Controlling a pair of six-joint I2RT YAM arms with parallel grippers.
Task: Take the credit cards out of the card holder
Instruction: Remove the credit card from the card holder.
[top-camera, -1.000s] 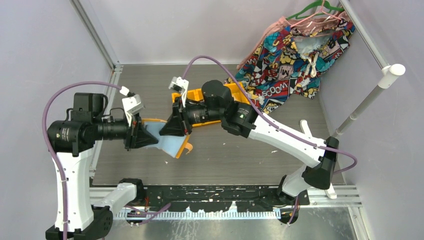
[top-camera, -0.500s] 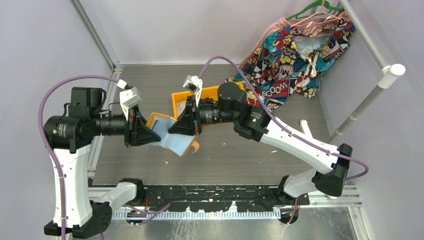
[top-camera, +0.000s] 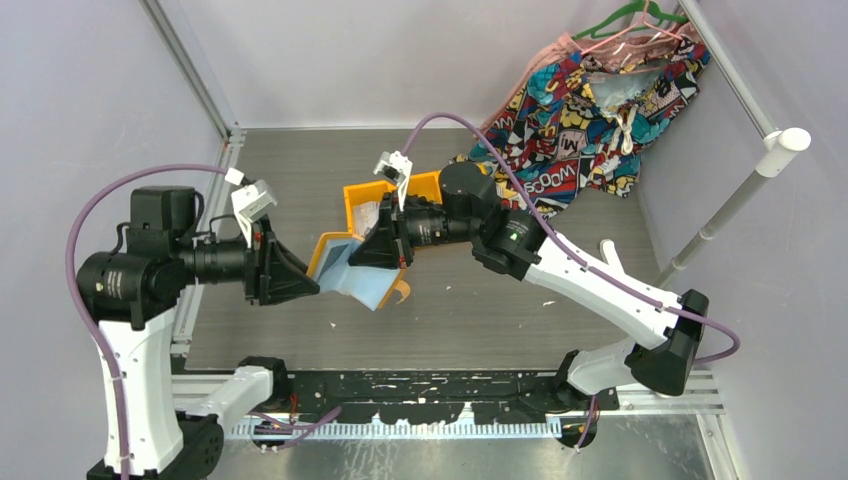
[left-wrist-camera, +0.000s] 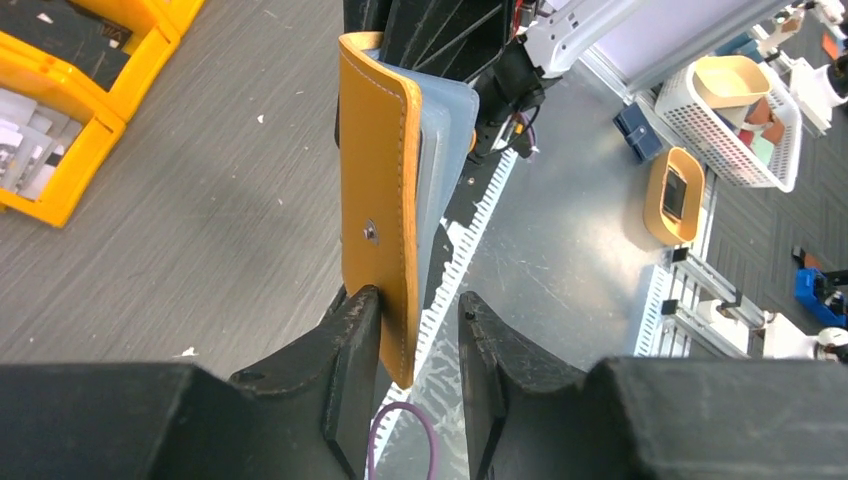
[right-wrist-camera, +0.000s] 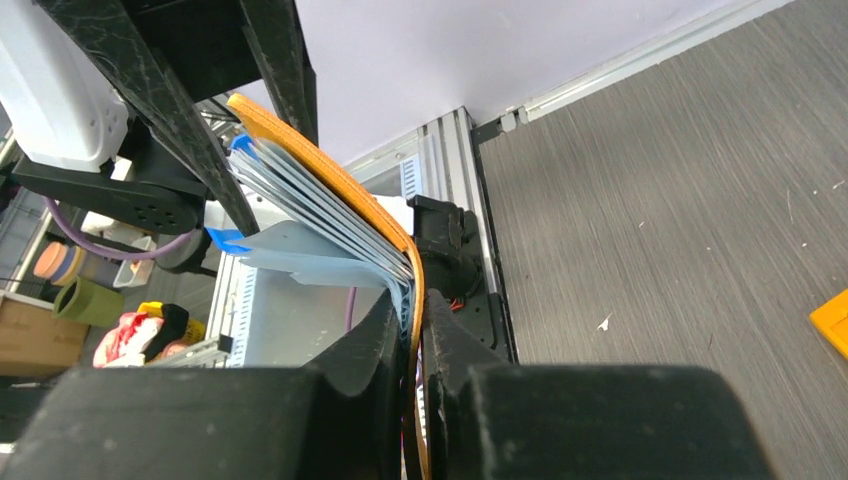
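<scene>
Over the grey bench (top-camera: 300, 170), the left gripper (top-camera: 316, 285) reaches in from 9 o'clock toward the card holder (top-camera: 350, 278), which hangs in the air above the middle of the bench, clear of its surface. In the left wrist view the jaws stand apart around the lower edge of the orange cover: one finger (left-wrist-camera: 350, 340) touches the leather, while a gap shows between the cover and the other finger. A small metal stud (left-wrist-camera: 371, 231) sits on the cover's outer face. The holder is opened out, its pale blue pockets (right-wrist-camera: 300, 215) fanned downward and its orange tab (top-camera: 400, 293) curling at 5 o'clock. The right gripper (top-camera: 358, 262) comes in from 2 o'clock, its jaws clenched tight on the cover and the pocket edges together, as the right wrist view shows. Just behind that gripper, at 1 o'clock of the holder, orange bins (top-camera: 352, 200) rest on the bench. Farther out at 2 o'clock, a bright comic-print garment (top-camera: 580, 110) hangs in the far corner. At the right edge, around 3 o'clock, a white pole (top-camera: 735, 200) slants upward.
</scene>
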